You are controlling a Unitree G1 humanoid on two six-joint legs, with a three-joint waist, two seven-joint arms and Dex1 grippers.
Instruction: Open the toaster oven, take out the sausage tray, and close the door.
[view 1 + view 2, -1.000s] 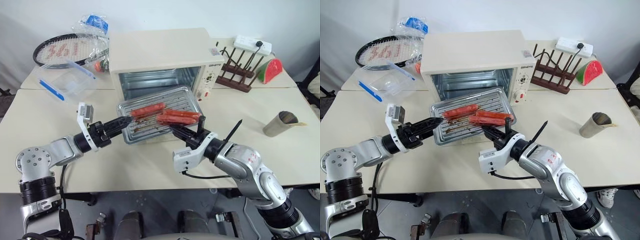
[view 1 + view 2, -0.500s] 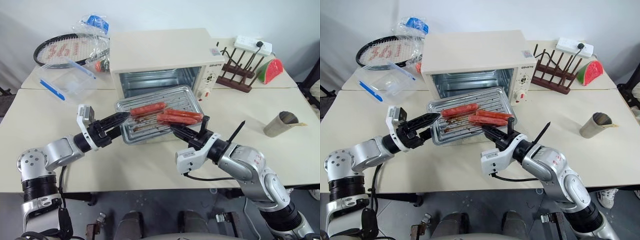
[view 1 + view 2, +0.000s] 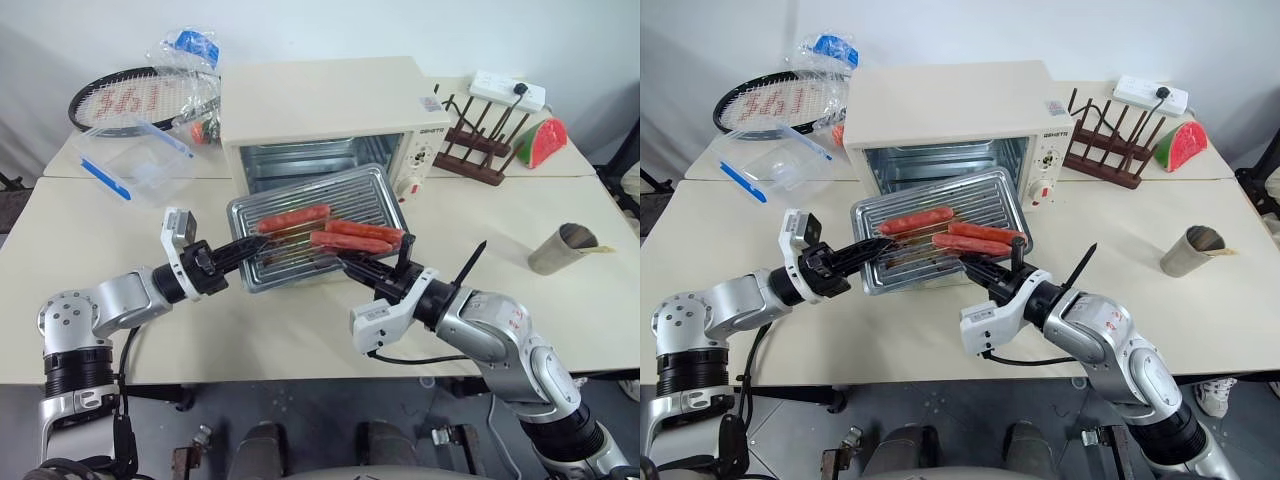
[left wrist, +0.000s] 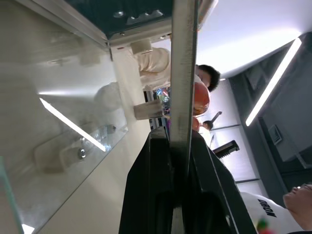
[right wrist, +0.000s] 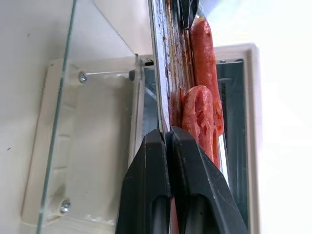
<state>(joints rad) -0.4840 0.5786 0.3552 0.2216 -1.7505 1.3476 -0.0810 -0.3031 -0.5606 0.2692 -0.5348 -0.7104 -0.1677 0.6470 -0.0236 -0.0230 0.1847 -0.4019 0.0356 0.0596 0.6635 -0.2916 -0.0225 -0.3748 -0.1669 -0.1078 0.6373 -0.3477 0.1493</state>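
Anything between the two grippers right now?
The sausage tray spans it, left gripper and right gripper each clamping an edge; head views show it.

Below my fingers spreads a pale cream rectangular tabletop [image 3: 300,330], beyond them a plain white wall [image 3: 420,25], and underneath, dark grey floor [image 3: 320,420].

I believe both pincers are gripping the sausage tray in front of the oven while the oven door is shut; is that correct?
Not quite: the door is open, folded down beneath the tray, as the right wrist view shows, and the oven cavity is exposed. The rest holds: the left pincer and the right pincer both grip the sausage tray in front of the oven.
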